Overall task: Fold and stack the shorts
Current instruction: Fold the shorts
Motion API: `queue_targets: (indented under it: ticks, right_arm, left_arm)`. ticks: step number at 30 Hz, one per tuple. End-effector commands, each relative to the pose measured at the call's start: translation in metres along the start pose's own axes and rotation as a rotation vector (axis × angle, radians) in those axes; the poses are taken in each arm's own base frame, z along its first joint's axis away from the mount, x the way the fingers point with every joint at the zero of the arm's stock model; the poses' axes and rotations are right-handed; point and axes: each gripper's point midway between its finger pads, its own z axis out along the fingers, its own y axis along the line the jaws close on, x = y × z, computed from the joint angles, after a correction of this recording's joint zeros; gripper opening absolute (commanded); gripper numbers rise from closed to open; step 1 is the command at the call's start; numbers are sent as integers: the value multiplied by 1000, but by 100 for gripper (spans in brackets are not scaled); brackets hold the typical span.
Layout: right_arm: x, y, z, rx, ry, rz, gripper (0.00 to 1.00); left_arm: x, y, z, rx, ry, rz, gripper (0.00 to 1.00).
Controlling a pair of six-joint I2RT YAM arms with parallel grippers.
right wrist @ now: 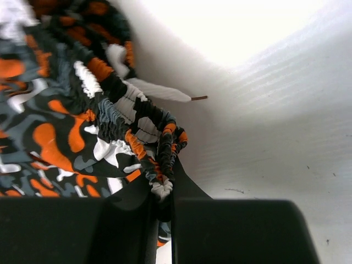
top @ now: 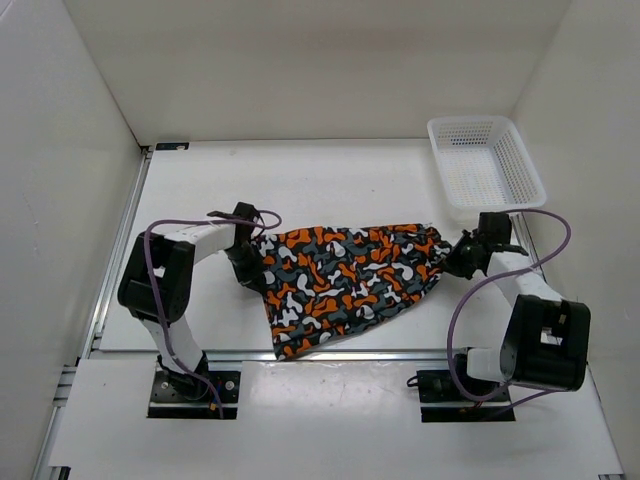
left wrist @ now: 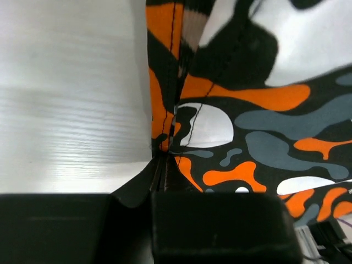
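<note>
The shorts (top: 345,280), printed in orange, black, grey and white blotches, are stretched between my two grippers over the white table (top: 330,180), with a point hanging down towards the front edge. My left gripper (top: 247,262) is shut on the shorts' left hem edge, seen close in the left wrist view (left wrist: 161,159). My right gripper (top: 462,255) is shut on the gathered elastic waistband (right wrist: 159,157) at the shorts' right end. A white drawstring tip (right wrist: 165,93) sticks out beside the waistband.
A white plastic mesh basket (top: 486,162) stands at the back right of the table. White walls close in the left, back and right. The metal front rail (top: 330,355) runs just below the hanging fabric.
</note>
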Motion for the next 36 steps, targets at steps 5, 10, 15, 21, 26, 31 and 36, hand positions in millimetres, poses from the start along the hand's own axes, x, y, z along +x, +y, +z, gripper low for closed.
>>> queue_targets:
  ticks: [5, 10, 15, 21, 26, 31, 36]
  right_arm:
    - [-38, 49, -49, -56, -168, -149, 0]
    - [-33, 109, -81, -116, -263, -345, 0]
    - [-2, 181, -112, -174, -366, -571, 0]
    - [55, 248, -124, -212, -408, -798, 0]
    - [105, 276, -110, -198, -396, -935, 0]
    - [123, 282, -96, -178, -369, -945, 0]
    - [124, 284, -95, -177, -368, -946, 0]
  left_arm:
    - [-35, -29, 17, 52, -26, 34, 10]
    - [-48, -51, 18, 93, -23, 58, 10]
    - [-65, -55, 13, 100, -51, 54, 10]
    - [-85, -26, -17, 29, -128, 18, 10]
    - [-80, 3, -40, 35, -155, -44, 10]
    - [-72, 33, -39, -13, -157, -98, 13]
    - [-84, 48, -41, -22, -182, -129, 24]
